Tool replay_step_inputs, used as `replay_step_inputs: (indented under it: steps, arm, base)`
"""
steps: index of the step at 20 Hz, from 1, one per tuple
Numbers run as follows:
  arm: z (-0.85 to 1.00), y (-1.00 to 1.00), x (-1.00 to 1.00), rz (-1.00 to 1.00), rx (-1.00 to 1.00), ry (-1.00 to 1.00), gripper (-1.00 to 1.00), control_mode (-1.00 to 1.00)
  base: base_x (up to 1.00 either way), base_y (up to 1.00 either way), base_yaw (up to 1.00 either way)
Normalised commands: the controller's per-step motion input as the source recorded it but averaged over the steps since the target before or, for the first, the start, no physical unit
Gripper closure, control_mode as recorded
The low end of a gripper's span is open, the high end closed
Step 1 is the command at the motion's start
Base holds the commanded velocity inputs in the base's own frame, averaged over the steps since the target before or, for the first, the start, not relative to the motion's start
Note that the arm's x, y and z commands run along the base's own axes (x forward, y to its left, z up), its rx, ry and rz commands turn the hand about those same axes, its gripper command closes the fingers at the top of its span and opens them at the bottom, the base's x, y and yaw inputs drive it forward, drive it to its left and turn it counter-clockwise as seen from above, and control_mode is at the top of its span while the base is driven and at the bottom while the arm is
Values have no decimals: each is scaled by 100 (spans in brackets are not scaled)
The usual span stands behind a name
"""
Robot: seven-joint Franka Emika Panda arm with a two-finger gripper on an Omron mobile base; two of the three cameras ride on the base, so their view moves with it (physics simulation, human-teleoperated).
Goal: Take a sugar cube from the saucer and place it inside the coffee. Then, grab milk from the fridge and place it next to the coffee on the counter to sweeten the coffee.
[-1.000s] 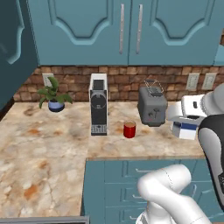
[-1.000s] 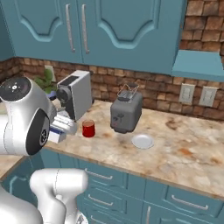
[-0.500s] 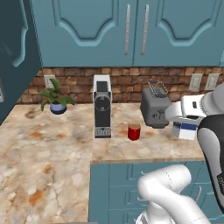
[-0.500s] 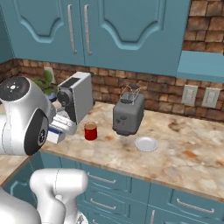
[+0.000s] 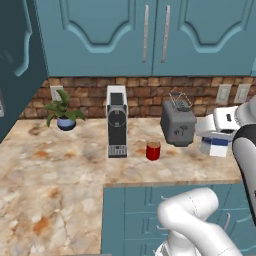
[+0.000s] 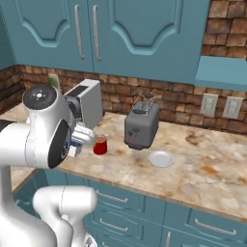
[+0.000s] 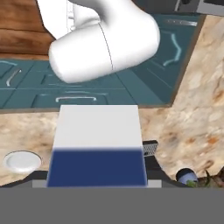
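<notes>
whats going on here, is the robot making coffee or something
The robot arm holds the milk carton in its gripper, raised over the right part of the counter. The red coffee cup stands on that counter between the coffee machine and the toaster, and the white saucer lies to the toaster's right. The milk has not been set down beside the coffee yet.

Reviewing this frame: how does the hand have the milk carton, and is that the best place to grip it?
The hand holds the milk across its flat opposite sides, near the blue band. That seems the right place: the walls there are parallel, while the gable top slopes. Coming from above also keeps the carton upright for setting down beside the coffee.
</notes>
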Motion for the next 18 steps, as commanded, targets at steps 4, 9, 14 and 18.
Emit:
replay_step_inputs:
  steps: [4,9,14,18]
  arm:
    - [-37,-79,5,38,3,3,100,-100]
    - [-46,-58,1,50,4,0,100,-100]
    - [-44,-22,45,37,3,0,100,-100]
    - [-40,0,68,21,5,-6,100,-100]
  base:
    - [0,0,0]
    - [0,0,0]
    - [0,0,0]
    - [0,0,0]
